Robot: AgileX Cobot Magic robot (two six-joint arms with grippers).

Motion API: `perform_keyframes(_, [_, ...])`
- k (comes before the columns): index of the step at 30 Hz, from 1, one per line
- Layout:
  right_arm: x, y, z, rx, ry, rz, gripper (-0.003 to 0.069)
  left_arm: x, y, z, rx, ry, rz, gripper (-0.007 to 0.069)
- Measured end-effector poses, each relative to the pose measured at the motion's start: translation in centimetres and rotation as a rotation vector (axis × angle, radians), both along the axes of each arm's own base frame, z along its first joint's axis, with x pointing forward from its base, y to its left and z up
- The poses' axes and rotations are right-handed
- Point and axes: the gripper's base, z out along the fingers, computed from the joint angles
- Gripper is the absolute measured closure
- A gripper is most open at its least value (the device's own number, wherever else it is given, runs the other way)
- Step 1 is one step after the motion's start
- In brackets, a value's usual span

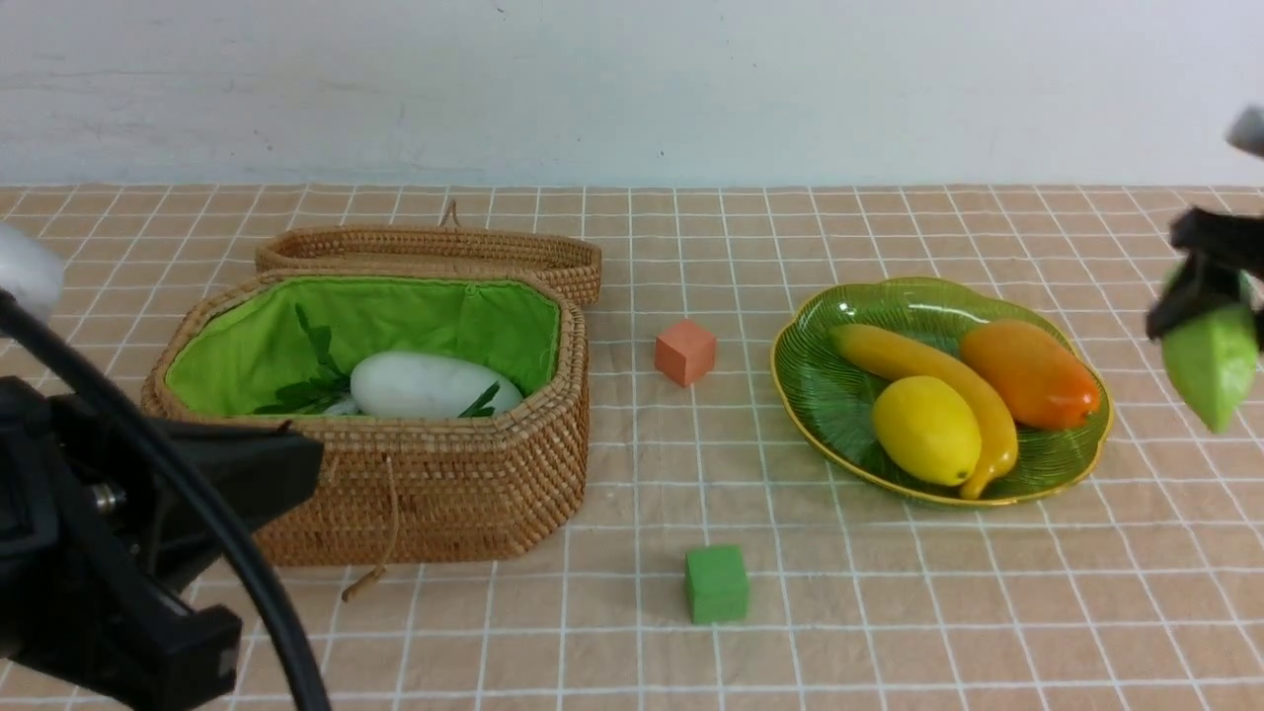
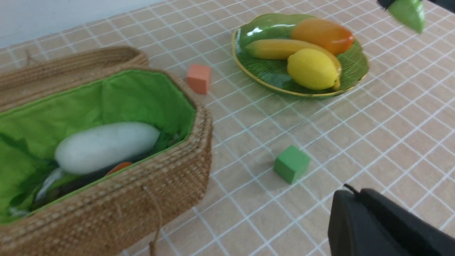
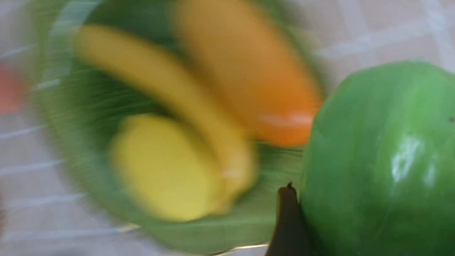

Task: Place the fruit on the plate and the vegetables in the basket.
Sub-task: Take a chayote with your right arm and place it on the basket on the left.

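Left claw [image 2: 387, 227] held high over the near left of the surface [image 1: 889, 612], clenched, nothing in it. Wicker basket [image 1: 434, 484] beside it, lid [image 1: 434, 252] flipped open behind; inside on the green lining: white radish [image 1: 430, 385], dark green leaves, a bit of orange carrot [image 2: 119, 167] showing under the radish in the left wrist view. Anything else in there is too hidden to tell. Salmon-pink cube [image 1: 685, 352] mid-surface, between basket and plate. Green cube [image 1: 717, 584] nearer, well apart from both. Green ribbed plate [image 1: 839, 415] on the right holds lemon [image 1: 925, 430], banana [image 1: 928, 380] and orange mango-like fruit [image 1: 1030, 373], all touching. Right claw [image 1: 1210, 306] at far right edge, up off the surface, grasping the light green vegetable [image 1: 1210, 365], just right of the plate. Right wrist view is motion-blurred.
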Motion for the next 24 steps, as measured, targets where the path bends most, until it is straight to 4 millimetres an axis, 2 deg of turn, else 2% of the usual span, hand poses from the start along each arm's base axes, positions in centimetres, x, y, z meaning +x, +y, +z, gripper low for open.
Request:
perform_keyframes(1, [-0.5, 3.0, 2.1, 0.001, -0.079, 0.095, 0.0218, 0.0, 0.4, 0.0, -0.001, 0.007, 0.031, 0.0627])
perform_keyframes(2, [-1.2, 6.8, 4.2, 0.012, -0.174, 0.221, 0.0218, -0.1, 0.9, 0.0, -0.001, 0.009, 0.073, 0.0627])
perform_keyframes(5, [-3.3, 16.2, 7.5, 0.063, -0.391, 0.533, 0.0218, -0.4, 2.0, 0.2, -0.036, 0.021, 0.169, 0.0624])
perform_keyframes(6, [-3.5, 16.7, 7.5, 0.059, -0.402, 0.552, 0.0218, -0.4, 2.0, 0.2, -0.036, 0.021, 0.169, 0.0624])
perform_keyframes(7, [-4.5, 20.6, 8.0, 0.081, -0.490, 0.662, 0.0218, -0.7, 2.6, 0.4, -0.057, 0.023, 0.214, 0.0624])
perform_keyframes(9, [-5.6, 25.3, 7.9, 0.093, -0.602, 0.764, 0.0218, -1.0, 3.3, 0.5, -0.075, 0.030, 0.255, 0.0624])
perform_keyframes(10, [-5.9, 27.0, 7.6, 0.089, -0.641, 0.794, 0.0218, -1.0, 3.3, 0.4, -0.075, 0.033, 0.262, 0.0624])
perform_keyframes(11, [-6.2, 29.2, 6.7, 0.080, -0.682, 0.836, 0.0218, -1.1, 3.5, 0.4, -0.076, 0.037, 0.270, 0.0624])
perform_keyframes(15, [-5.8, 34.4, 3.2, 0.017, -0.813, 0.869, 0.0218, -1.2, 3.7, 0.2, -0.061, 0.061, 0.285, 0.0621])
perform_keyframes(16, [-5.6, 34.6, 3.1, 0.007, -0.830, 0.864, 0.0218, -1.2, 3.7, 0.2, -0.060, 0.063, 0.285, 0.0620])
perform_keyframes(17, [-5.2, 36.0, 1.4, -0.025, -0.857, 0.864, 0.0210, -1.3, 3.7, 0.1, -0.050, 0.073, 0.285, 0.0620])
perform_keyframes(18, [-4.9, 36.5, 0.5, -0.042, -0.871, 0.856, 0.0184, -1.3, 3.7, 0.0, -0.046, 0.078, 0.282, 0.0620])
perform_keyframes(20, [-4.4, 37.2, -0.9, -0.064, -0.873, 0.849, 0.0079, -1.4, 3.7, 0.0, -0.038, 0.081, 0.274, 0.0619])
perform_keyframes(22, [-4.3, 37.3, -1.6, -0.067, -0.856, 0.860, -0.0001, -1.4, 3.7, 0.0, -0.031, 0.079, 0.269, 0.0617])
perform_keyframes(24, [-4.4, 37.2, -1.5, -0.063, -0.845, 0.870, -0.0013, -1.4, 3.7, 0.0, -0.031, 0.079, 0.268, 0.0617])
